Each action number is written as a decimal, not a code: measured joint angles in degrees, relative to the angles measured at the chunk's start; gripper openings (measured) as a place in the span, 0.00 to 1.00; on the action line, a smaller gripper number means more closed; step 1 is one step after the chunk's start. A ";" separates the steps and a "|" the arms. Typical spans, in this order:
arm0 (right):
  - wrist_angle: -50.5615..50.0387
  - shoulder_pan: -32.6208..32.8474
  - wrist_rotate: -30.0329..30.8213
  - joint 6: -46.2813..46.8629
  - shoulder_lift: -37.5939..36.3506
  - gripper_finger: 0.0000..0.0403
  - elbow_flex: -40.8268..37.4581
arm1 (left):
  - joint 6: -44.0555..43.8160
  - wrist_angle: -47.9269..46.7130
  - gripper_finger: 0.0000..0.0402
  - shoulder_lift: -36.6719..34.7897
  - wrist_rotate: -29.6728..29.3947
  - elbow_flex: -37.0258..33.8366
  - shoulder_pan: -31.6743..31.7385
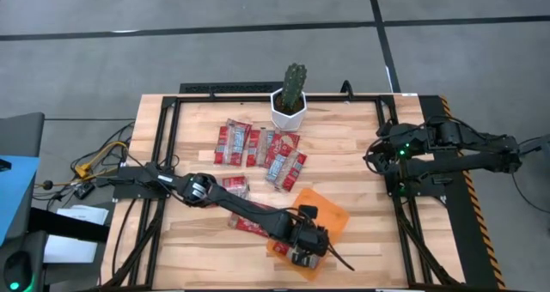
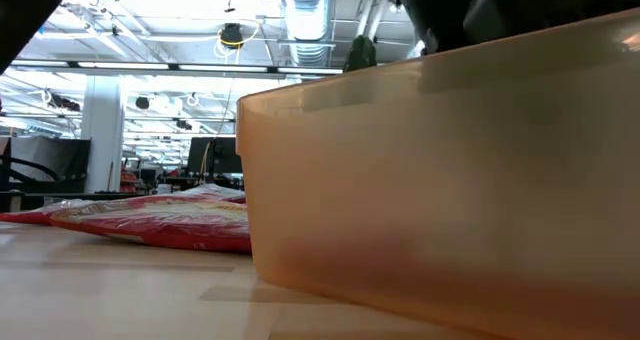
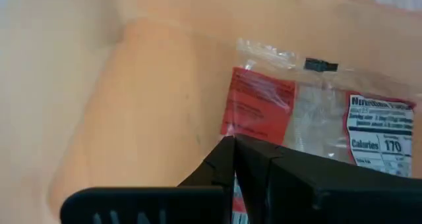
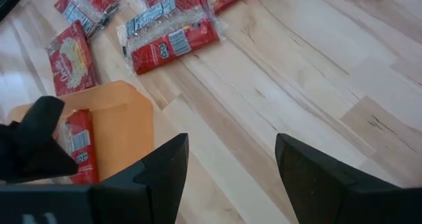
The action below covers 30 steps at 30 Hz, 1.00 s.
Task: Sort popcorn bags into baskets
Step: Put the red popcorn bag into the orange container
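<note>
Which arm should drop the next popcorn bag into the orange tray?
Left. The left gripper is already over the shallow translucent orange plastic tray, fingers shut on a flat red popcorn packet inside it. The right gripper sits open at the table's right edge, holding nothing.

High view: overhead, tilted down, whole table point(image 1: 344, 155). Low view: tabletop level, pressed near orange tray point(image 2: 440, 170) wall, room behind. Left wrist view: inside tray, very near packet point(image 3: 310, 112). Right wrist view: farther off, angled down, sharing tray and packet with left wrist view.
</note>
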 joint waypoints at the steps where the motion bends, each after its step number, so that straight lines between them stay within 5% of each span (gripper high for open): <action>1: -0.01 0.00 0.00 0.00 0.00 0.63 0.00 | -0.03 0.23 0.00 0.00 -0.09 -0.43 0.00; 14: 0.02 0.00 0.01 0.02 -0.02 0.63 0.00 | 5.09 -1.41 0.00 0.66 9.95 -0.74 0.04; 22: 0.09 0.01 -0.01 0.02 0.00 0.63 0.00 | 3.49 -2.77 0.00 -2.22 8.80 0.13 1.44; 30: 0.17 0.00 -0.01 -0.03 -0.02 0.63 0.02 | 2.67 -22.20 0.14 -13.26 10.49 2.62 4.04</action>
